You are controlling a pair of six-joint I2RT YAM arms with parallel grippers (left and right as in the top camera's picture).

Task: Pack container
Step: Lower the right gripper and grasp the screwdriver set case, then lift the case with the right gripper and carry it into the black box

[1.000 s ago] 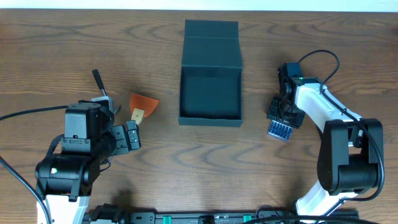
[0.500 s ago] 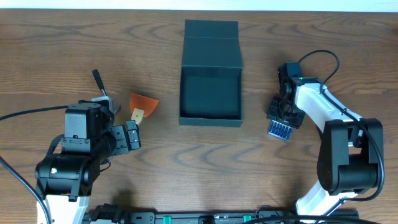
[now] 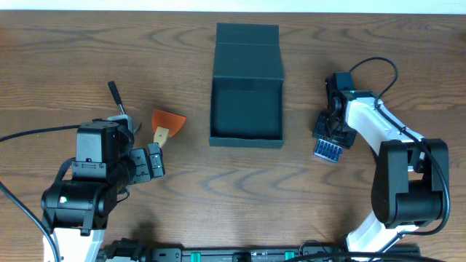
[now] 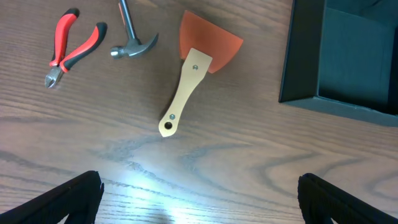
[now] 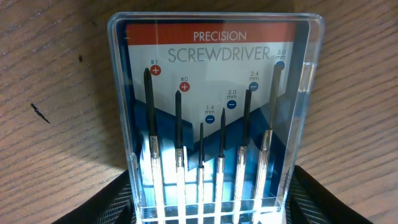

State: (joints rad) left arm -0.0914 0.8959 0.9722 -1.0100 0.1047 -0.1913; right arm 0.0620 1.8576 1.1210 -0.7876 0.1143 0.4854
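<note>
1. My left gripper [image 3: 154, 160] sits lower left in the overhead view. It's wide open and holds nothing.
2. In the left wrist view its fingers [image 4: 74, 199] show only at the two bottom corners, w/ bare table [image 4: 249, 155] between them.
3. The container [image 3: 246, 109] is at top centre of the overhead view, open, w/ its lid laid back toward the top edge and its dark inside bare. It shows again at upper right of the left wrist view [image 4: 298, 62].
4. The scraper [image 4: 196, 74] has an orange blade and a pale wooden handle. It lies flat left of the container, apart from it, handle pointing down-left.
5. The hammer [image 4: 130, 37] is at top centre-left, just beside the scraper blade. The red-and-black pliers [image 4: 71, 46] are at upper left, near the hammer head.
6. My right gripper [image 3: 331, 138] is right of the container in the overhead view, over the screwdriver set [image 3: 328, 151], which lies on the table.
7. In the right wrist view the clear case [image 5: 214, 112] fills the frame, label reading "PRECISION SCREWDRIVER", six drivers inside.
8. My right fingers [image 5: 115, 199] flank the case's lower end. The pads look to be against its sides, and it's clamped between them.
</note>
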